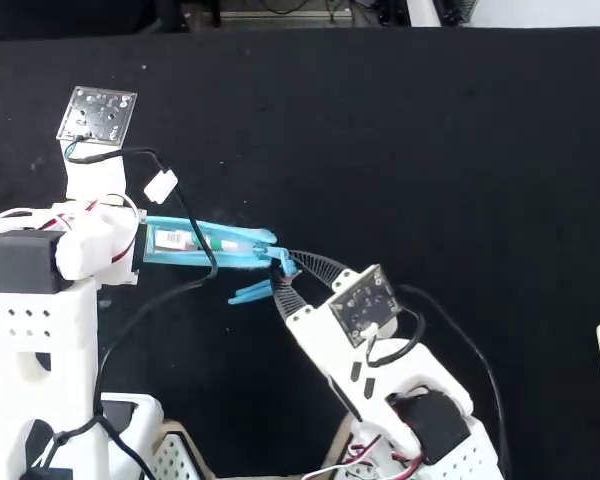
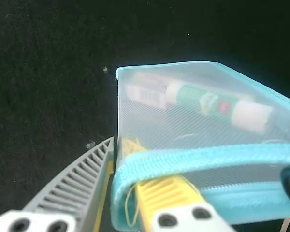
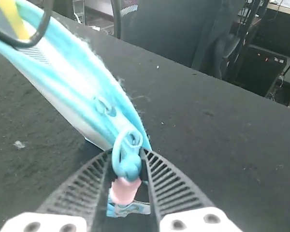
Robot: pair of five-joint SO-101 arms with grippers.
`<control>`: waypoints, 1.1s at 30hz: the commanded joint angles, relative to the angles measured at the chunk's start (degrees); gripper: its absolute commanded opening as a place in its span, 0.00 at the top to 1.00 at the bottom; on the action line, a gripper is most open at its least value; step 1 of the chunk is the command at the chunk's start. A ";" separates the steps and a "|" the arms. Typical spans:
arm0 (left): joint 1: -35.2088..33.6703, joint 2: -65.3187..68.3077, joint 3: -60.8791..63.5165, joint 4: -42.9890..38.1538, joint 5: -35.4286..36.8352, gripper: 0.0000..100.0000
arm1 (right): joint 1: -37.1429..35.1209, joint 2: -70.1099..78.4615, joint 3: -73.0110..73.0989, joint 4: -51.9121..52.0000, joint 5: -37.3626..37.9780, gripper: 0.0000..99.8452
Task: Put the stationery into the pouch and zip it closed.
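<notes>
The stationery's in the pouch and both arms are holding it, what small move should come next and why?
Probably the right end effector draws the zip pull slightly farther from the left end effector, which clamps the other end of the pouch. The slider seems just short of its corner, and the glue stick is already inside.

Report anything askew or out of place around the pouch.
Nothing spilled: the glue stick lies inside the pouch. The pouch is tilted rather than flat, with the left gripper shut on one end and the right gripper shut on the zipper pull. The blue strip by the right gripper is the pouch's own edge.
</notes>
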 commanded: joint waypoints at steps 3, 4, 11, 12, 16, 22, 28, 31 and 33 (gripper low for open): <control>0.40 0.09 0.48 -0.53 0.26 0.97 | 1.32 -7.87 -5.23 1.32 -0.26 0.99; 0.40 0.09 0.48 -0.53 0.26 0.97 | 1.32 -7.87 -6.11 2.20 -0.35 0.99; 0.66 0.09 0.48 -0.53 0.26 0.97 | -8.79 -9.63 -5.58 7.74 -0.09 0.99; 0.66 0.09 0.48 -0.53 0.26 0.97 | -9.49 -9.54 -4.35 7.12 -0.09 0.98; 0.48 0.09 0.48 -0.53 0.26 0.97 | -9.49 -9.54 -1.36 3.60 -0.09 0.98; 0.40 0.09 0.48 -0.53 0.26 0.97 | -9.41 -9.54 -2.51 5.45 -0.44 0.87; 0.40 0.09 0.48 -0.53 0.26 0.97 | -9.41 -9.54 -2.59 5.36 -0.53 0.86; 0.40 0.09 0.48 -0.53 0.26 0.97 | -9.41 -9.54 -2.68 5.27 -0.53 0.86; 0.40 0.09 0.48 -0.53 0.26 0.97 | -9.41 -9.54 -2.68 5.27 -0.53 0.86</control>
